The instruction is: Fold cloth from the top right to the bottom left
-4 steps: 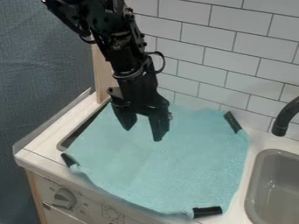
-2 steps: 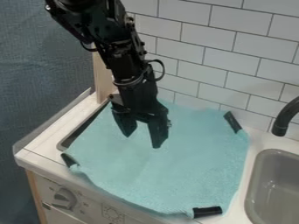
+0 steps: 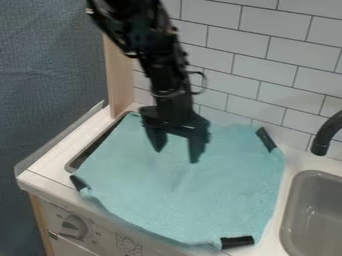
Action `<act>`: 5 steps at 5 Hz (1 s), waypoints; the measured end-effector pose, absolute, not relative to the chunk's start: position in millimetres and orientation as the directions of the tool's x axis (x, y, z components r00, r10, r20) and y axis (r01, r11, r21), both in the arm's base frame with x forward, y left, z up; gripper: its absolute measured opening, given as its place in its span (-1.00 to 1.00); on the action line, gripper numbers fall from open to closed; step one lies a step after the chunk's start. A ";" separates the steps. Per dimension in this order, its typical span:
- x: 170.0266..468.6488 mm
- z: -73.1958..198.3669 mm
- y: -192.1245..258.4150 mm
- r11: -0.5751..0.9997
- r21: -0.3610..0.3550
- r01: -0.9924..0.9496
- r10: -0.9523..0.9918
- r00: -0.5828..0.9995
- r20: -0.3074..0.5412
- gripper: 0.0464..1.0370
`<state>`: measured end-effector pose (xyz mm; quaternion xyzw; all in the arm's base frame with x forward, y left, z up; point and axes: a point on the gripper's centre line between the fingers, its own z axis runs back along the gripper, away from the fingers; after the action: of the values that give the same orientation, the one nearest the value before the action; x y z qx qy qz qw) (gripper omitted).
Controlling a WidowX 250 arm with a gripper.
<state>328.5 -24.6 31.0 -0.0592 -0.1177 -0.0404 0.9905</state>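
White counter (image 3: 57, 162), blue-green cloth (image 3: 194, 200) spread over it, black gripper (image 3: 176, 156) over its far part, fingers apart.
Coming down here, away from the far-right black patch (image 3: 266, 139), the gripper could pinch mid-cloth and drag the whole sheet askew instead of folding it. The cloth lies below the gripper, reaching well to its right and near side; whether the fingertips touch it is hard to tell.

Matt, rough teal cloth (image 3: 180, 195).

White tiled wall (image 3: 280, 65); blue-grey fabric (image 3: 50, 65) at left; wooden post (image 3: 119, 75).
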 end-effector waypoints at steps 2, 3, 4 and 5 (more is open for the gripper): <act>372.2 10.2 -61.5 0.995 -0.097 -0.015 0.035 0.976 0.214 0.92; 387.2 6.4 -75.8 0.994 -0.107 -0.031 0.053 0.976 0.209 0.92; 402.4 6.5 -95.1 0.994 -0.094 -0.051 0.072 0.970 0.232 0.92; 420.2 4.7 -114.1 0.994 -0.098 -0.051 0.073 0.970 0.231 0.92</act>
<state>420.2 -114.1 4.7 -0.0458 -0.1181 0.0312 0.9914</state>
